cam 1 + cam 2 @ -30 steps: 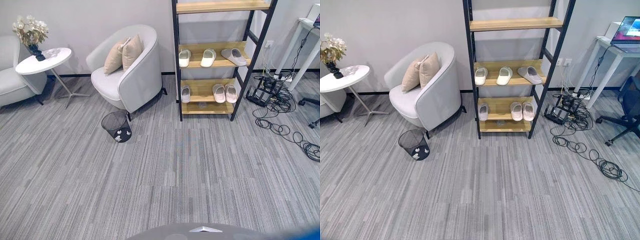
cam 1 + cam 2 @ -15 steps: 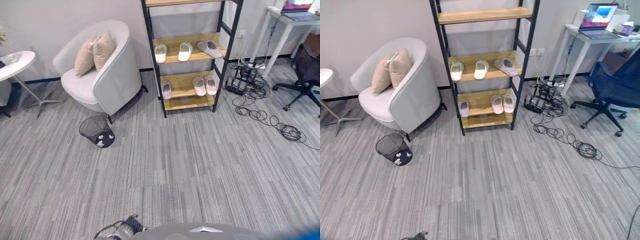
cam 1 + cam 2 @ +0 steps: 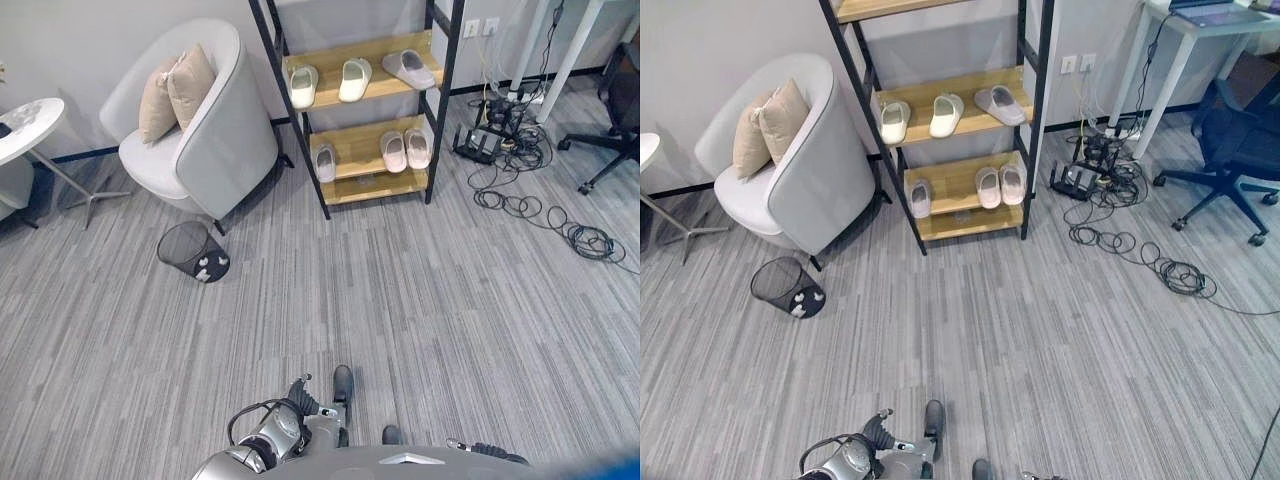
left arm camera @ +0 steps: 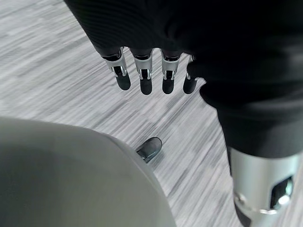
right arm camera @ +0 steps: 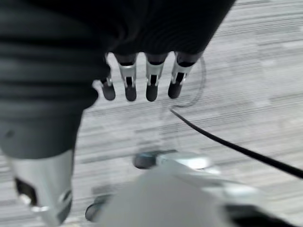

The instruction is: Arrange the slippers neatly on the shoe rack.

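Judging by looks, the slippers point(image 3: 350, 78) are light, soft foam, best pinched at the heel rim or strap. Six are seen on the rack point(image 3: 358, 172), well apart from the robot. Left hand point(image 4: 151, 71) and right hand point(image 5: 142, 80) are held relaxed, empty.

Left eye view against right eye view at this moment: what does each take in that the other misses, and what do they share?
Left eye view alone: most of the round side table's white top, beside the armchair.

Right eye view alone: the rack's upper wooden board, the white desk top and more of the blue office chair.

Both: the shoe rack with slippers three to a shelf on two shelves, the armchair with two cushions, the wire bin on the floor and the cables right of the rack.
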### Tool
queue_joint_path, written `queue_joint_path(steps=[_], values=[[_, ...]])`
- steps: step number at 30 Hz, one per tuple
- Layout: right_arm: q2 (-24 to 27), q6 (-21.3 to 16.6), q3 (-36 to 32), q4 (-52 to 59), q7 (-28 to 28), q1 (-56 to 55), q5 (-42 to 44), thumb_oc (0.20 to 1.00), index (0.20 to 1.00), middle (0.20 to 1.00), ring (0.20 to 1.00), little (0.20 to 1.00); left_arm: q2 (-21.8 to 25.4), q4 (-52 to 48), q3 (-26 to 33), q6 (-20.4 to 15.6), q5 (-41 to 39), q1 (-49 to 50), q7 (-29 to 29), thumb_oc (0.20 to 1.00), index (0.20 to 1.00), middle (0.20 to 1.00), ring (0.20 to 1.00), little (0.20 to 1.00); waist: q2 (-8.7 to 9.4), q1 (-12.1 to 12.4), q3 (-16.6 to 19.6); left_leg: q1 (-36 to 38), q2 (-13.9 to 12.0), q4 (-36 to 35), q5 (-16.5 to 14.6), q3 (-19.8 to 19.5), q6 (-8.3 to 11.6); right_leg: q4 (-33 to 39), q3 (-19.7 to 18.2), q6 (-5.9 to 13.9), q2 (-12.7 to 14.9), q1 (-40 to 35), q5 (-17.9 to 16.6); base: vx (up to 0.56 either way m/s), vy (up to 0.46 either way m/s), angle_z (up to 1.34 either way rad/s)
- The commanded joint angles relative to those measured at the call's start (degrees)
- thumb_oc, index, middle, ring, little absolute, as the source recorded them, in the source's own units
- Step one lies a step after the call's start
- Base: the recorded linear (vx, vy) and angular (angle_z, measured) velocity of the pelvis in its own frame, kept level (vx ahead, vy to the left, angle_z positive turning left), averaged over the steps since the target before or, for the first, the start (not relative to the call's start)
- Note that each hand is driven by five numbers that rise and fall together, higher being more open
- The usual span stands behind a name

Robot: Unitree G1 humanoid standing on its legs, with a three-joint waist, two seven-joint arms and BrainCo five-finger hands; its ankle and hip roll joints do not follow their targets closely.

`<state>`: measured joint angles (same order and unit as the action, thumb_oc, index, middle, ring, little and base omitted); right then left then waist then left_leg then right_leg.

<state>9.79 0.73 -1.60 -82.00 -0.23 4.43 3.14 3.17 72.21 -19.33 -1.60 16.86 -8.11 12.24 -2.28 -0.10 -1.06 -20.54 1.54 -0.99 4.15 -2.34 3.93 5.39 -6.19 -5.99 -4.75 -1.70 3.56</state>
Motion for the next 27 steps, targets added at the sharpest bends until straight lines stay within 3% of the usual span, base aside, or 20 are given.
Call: queue_joint_path(steps=[1,6,7,8,9,10,11,13,14,17,20,22,23,24,26,27], values=[[-4.86,-1.22,-0.54,1.00,-0.33,-6.28,0.42,1.000,1.000,1.000,1.000,1.000,1.48,9.65,-0.74,2.87,0.45,4.81,2.02,1.000,1.000,1.000,1.000,1.000,1.77,0.32,4.62,3.12,0.75,5.12,1.93,-1.35,-3.52,-4.50,-2.18,4.09,4.17,-3.57,2.20,0.32,0.121,-1.16],[-7.71,-0.97,0.85,0.21,-0.31,-7.54,-0.45,1.000,1.000,1.000,1.000,1.000,2.44,8.68,2.68,3.83,-1.78,3.92,3.07,1.000,1.000,1.000,1.000,1.000,4.34,1.26,6.95,7.74,2.61,4.74,-1.50,-1.16,-6.53,-11.01,-1.92,8.15,5.57,-3.97,3.23,0.37,0.175,-0.38],[-8.07,-0.82,1.61,0.20,-0.12,-7.01,-0.98,1.000,1.000,1.000,1.000,1.000,2.64,6.87,3.44,3.78,-2.26,3.51,2.69,1.000,1.000,1.000,1.000,1.000,4.91,1.58,7.14,8.68,3.28,5.15,-3.10,-0.98,-7.19,-16.83,-0.82,10.30,6.20,-1.96,1.90,0.37,0.242,0.18],[-8.23,-0.87,1.88,1.11,0.36,-5.86,-1.06,1.000,1.000,1.000,1.000,1.000,2.84,4.56,4.13,3.90,-2.72,1.97,2.18,1.000,1.000,1.000,1.000,1.000,4.75,1.77,7.17,8.49,2.90,6.62,-5.02,0.19,-7.68,-29.53,4.10,12.92,8.28,4.71,-3.65,0.42,0.256,-0.14],[-8.42,-1.10,3.15,2.27,0.58,-5.10,-1.72,1.000,1.000,1.000,1.000,1.000,2.98,4.00,4.44,4.10,-2.79,1.26,1.85,1.000,1.000,1.000,1.000,1.000,4.58,1.68,7.16,10.11,2.04,6.69,-6.73,1.23,-7.72,-30.66,10.28,11.92,12.60,8.12,-4.91,0.45,0.188,-0.62],[-8.48,-1.52,4.38,3.40,0.19,-4.57,-2.50,1.000,1.000,1.000,1.000,1.000,2.96,4.35,4.28,4.32,-2.32,1.07,2.07,1.000,1.000,1.000,1.000,1.000,4.25,1.42,6.69,12.14,1.23,6.41,-8.13,1.57,-7.97,-27.39,12.21,11.18,13.65,10.66,-3.77,0.55,0.067,-1.05],[-8.05,-1.94,4.53,4.80,-0.32,-4.36,-2.81,1.000,1.000,1.000,1.000,1.000,2.87,6.08,3.39,4.40,-1.54,1.01,2.32,1.000,1.000,1.000,1.000,1.000,3.40,0.17,5.27,14.95,0.95,6.33,-9.53,0.68,-7.98,-21.90,11.25,10.78,13.54,14.33,-2.51,0.51,-0.039,-0.87],[-7.65,-2.07,4.16,4.88,-0.45,-4.87,-2.75,1.000,1.000,1.000,1.000,1.000,2.66,7.43,2.25,4.46,-0.85,1.04,2.53,1.000,1.000,1.000,1.000,1.000,3.55,-1.17,4.71,17.49,1.45,5.66,-10.88,-0.43,-7.67,-15.55,8.80,11.27,13.76,15.98,-5.10,0.50,-0.147,-0.01],[-7.09,-1.82,4.07,3.37,-0.75,-5.46,-3.40,1.000,1.000,1.000,1.000,1.000,2.51,9.48,1.53,4.81,-0.62,1.03,2.88,1.000,1.000,1.000,1.000,1.000,3.88,-2.69,4.31,21.82,1.95,4.50,-13.23,-2.48,-7.28,-8.84,2.57,12.37,12.85,19.37,-10.91,0.58,-0.223,0.95],[-5.82,-1.51,3.73,1.29,-1.30,-6.71,-3.62,1.000,1.000,1.000,1.000,1.000,2.42,10.94,1.61,4.52,-1.33,1.52,3.31,1.000,1.000,1.000,1.000,1.000,3.64,-3.51,4.47,25.55,1.55,3.32,-14.99,-4.92,-6.56,-8.02,0.40,12.82,11.68,19.86,-12.49,0.41,-0.199,1.37],[-5.29,-1.57,2.56,1.18,-1.30,-6.41,-3.04,1.000,1.000,1.000,1.000,1.000,1.83,10.93,3.14,3.63,-2.46,3.28,4.58,1.000,1.000,1.000,1.000,1.000,3.30,-3.53,6.40,26.85,-1.01,3.95,-14.70,-7.83,-4.12,-10.89,1.05,9.04,9.59,18.09,-10.92,0.38,-0.407,0.64],[-5.08,-1.60,2.33,1.84,-1.35,-6.34,-2.89,1.000,1.000,1.000,1.000,1.000,1.73,10.16,3.40,3.29,-2.40,4.01,4.49,1.000,1.000,1.000,1.000,1.000,3.04,-3.46,6.76,25.80,-1.57,7.87,-13.56,-8.28,-2.05,-11.05,1.83,7.43,8.90,16.55,-9.53,0.21,-0.276,0.14],[-4.79,-1.93,2.03,2.47,-1.88,-5.56,-2.56,1.000,1.000,1.000,1.000,1.000,1.12,8.99,4.29,2.48,-2.89,3.70,5.00,1.000,1.000,1.000,1.000,1.000,3.43,-3.13,6.39,21.18,-2.18,17.65,-8.51,-6.93,1.14,-10.56,3.12,6.30,9.34,14.61,-8.41,0.13,-0.303,-0.12],[-4.51,-1.93,1.73,3.16,-2.49,-4.74,-1.67,1.000,1.000,1.000,1.000,1.000,0.56,6.87,4.40,2.11,-2.95,2.81,5.15,1.000,1.000,1.000,1.000,1.000,4.61,-2.88,5.32,13.53,-2.21,28.77,-4.55,-5.83,2.23,-10.33,4.50,5.77,10.39,13.95,-8.01,0.07,-0.300,0.24],[-4.06,-2.07,1.98,3.44,-2.60,-3.94,-1.61,1.000,1.000,1.000,1.000,1.000,0.59,5.44,3.58,1.52,-2.26,2.76,5.42,1.000,1.000,1.000,1.000,1.000,5.57,-2.40,4.80,9.32,-2.47,30.45,-7.12,-2.98,0.61,-9.87,5.95,5.49,10.66,13.01,-7.08,0.06,-0.196,1.15],[-4.16,-2.19,2.13,3.09,-2.86,-4.17,-1.58,1.000,1.000,1.000,1.000,1.000,0.42,4.93,3.10,1.18,-1.97,2.88,5.63,1.000,1.000,1.000,1.000,1.000,5.91,-1.76,4.70,7.92,-1.57,24.97,-10.41,-0.60,-0.50,-9.54,7.03,5.33,10.59,11.55,-6.22,0.17,-0.121,0.80]])
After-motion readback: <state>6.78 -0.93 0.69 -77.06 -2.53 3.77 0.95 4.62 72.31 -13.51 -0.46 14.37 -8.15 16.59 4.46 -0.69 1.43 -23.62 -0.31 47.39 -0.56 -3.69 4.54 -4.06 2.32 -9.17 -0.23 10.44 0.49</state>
